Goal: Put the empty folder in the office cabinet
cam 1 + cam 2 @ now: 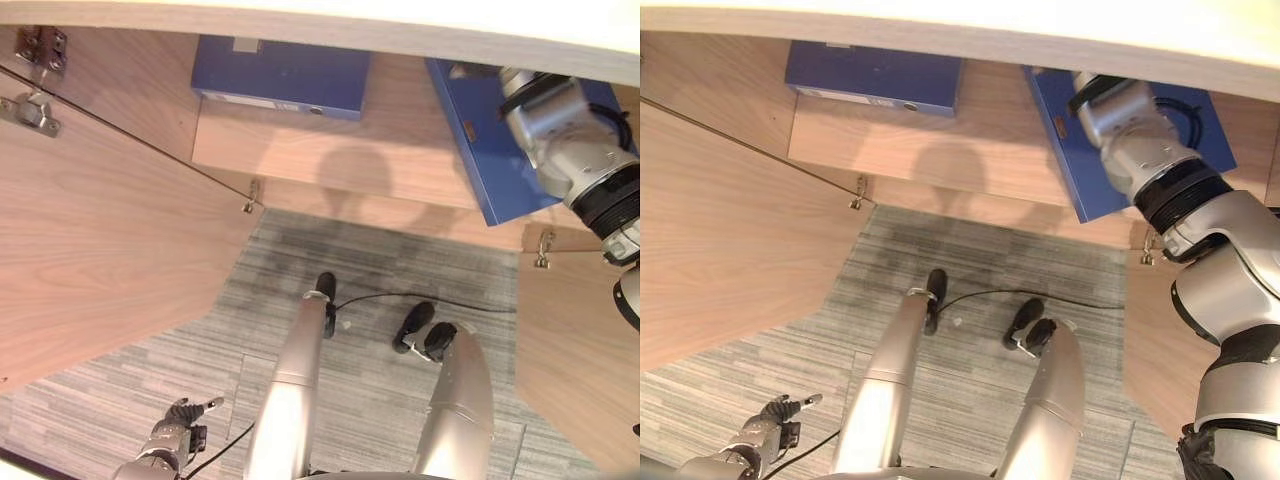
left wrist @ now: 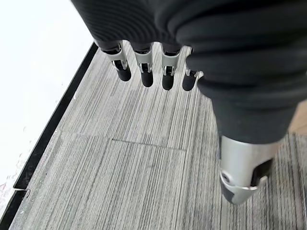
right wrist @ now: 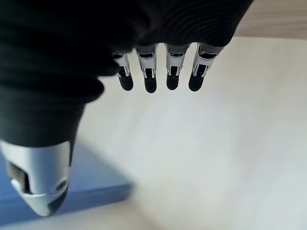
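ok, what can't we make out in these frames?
- Right-hand blue folder: far end hidden under the cabinet top, part covered by the right arm, eye views.
- Right hand: eye views hide its fingers.
- Folder: blurred, cut by the edge, right wrist view.
- Left hand: small, eye views.

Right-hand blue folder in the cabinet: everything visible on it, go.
The blue folder is a matte blue binder with a small spine label, lying flat and skewed on the wooden cabinet shelf, one corner jutting past the front edge. The right hand hangs just above it, fingers straight, with no contact visible.
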Motion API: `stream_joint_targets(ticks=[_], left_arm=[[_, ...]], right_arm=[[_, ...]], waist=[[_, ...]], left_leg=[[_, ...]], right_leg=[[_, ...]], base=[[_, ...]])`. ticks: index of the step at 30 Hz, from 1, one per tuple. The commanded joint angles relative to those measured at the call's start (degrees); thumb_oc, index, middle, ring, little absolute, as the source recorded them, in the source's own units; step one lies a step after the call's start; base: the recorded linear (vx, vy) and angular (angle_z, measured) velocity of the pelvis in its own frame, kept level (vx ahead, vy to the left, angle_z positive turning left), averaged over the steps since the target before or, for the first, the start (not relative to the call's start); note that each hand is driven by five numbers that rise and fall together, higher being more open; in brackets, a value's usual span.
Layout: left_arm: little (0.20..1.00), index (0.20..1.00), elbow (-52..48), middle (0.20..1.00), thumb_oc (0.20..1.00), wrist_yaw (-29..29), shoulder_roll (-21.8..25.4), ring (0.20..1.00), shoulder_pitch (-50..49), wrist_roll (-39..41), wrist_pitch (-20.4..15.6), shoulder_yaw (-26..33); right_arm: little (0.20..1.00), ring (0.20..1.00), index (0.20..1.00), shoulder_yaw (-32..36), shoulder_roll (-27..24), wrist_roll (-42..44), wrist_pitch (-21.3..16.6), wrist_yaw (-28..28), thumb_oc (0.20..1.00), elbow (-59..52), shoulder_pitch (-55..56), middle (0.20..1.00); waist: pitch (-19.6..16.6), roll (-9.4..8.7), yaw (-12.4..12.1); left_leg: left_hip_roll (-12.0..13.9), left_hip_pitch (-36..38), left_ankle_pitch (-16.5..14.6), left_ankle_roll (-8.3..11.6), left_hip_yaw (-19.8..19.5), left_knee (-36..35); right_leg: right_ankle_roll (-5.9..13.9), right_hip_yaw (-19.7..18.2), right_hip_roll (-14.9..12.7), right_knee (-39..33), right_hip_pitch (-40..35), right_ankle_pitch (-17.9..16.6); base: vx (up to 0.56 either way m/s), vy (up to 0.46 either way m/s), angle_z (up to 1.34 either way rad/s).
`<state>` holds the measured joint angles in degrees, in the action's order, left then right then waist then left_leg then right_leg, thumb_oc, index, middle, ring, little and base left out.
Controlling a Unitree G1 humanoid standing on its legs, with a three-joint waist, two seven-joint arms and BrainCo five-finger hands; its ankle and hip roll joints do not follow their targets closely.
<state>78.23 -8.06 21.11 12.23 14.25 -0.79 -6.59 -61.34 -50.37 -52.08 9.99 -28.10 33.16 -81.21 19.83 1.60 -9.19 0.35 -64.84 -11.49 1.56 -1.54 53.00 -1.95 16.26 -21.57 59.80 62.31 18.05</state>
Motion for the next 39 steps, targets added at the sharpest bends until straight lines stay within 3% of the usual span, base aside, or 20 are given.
stream_joint_targets(ticks=[1,12,19,22,31,39], left_arm=[[1.000,1.000,1.3,1.000,1.000,-1.3,2.9,1.000,-3.0,-1.6,0.6,1.3],[1.000,1.000,1.1,1.000,1.000,-2.5,1.7,1.000,-2.2,-0.7,0.8,0.9],[1.000,1.000,1.6,1.000,1.000,-3.7,1.4,1.000,-0.1,1.0,1.1,-0.3],[1.000,1.000,1.9,1.000,1.000,-4.1,1.1,1.000,0.6,1.5,1.1,-0.7],[1.000,1.000,2.5,1.000,1.000,-4.6,1.3,1.000,2.2,3.2,1.3,-1.5],[1.000,1.000,2.9,1.000,1.000,-4.8,1.5,1.000,3.5,3.3,1.7,-1.6]], right_arm=[[1.000,1.000,1.000,1.6,-1.5,-2.1,0.1,-0.2,1.000,-3.0,-1.9,1.000],[1.000,1.000,1.000,4.9,8.0,0.5,-2.6,2.3,1.000,-7.8,5.4,1.000],[1.000,1.000,1.000,4.8,22.4,3.7,-1.5,3.9,1.000,2.3,10.1,1.000],[1.000,1.000,1.000,5.3,25.5,5.1,-1.0,3.7,1.000,5.0,11.6,1.000],[1.000,1.000,1.000,8.5,30.3,12.2,-0.5,1.7,1.000,11.2,15.7,1.000],[1.000,1.000,1.000,10.1,30.8,15.4,-0.5,1.0,1.000,12.0,18.4,1.000]], waist=[[0.9,-0.25,-1.1],[2.0,-0.76,0.0],[2.9,-1.22,0.9],[3.0,-1.34,1.2],[3.4,-1.97,2.4],[3.7,-2.38,3.5]], left_leg=[[1.3,2.1,-5.2,-0.51,0.0,-0.4],[1.9,2.1,-5.1,-0.69,0.6,-0.5],[2.2,2.3,-4.9,-0.72,1.2,-1.1],[2.3,2.4,-4.8,-0.73,1.4,-1.3],[2.6,2.4,-4.8,-0.85,1.7,-1.3],[3.1,2.6,-5.0,-0.97,2.0,-1.2]], right_leg=[[5.06,-5.2,0.2,-5.9,-4.8,-0.6],[4.94,-5.5,0.8,-6.4,-4.6,-1.2],[5.10,-5.5,1.5,-7.3,-4.5,-2.2],[5.13,-5.4,1.6,-7.6,-4.5,-2.3],[5.08,-5.6,1.8,-7.6,-4.4,-2.5],[5.09,-5.6,2.0,-7.6,-4.3,-2.7]], base=[[0.00,0.000,0.00],[0.00,-0.001,-0.03],[-0.01,0.011,-0.05],[0.00,0.007,-0.02],[0.00,0.002,-0.01],[0.00,0.002,-0.01]])
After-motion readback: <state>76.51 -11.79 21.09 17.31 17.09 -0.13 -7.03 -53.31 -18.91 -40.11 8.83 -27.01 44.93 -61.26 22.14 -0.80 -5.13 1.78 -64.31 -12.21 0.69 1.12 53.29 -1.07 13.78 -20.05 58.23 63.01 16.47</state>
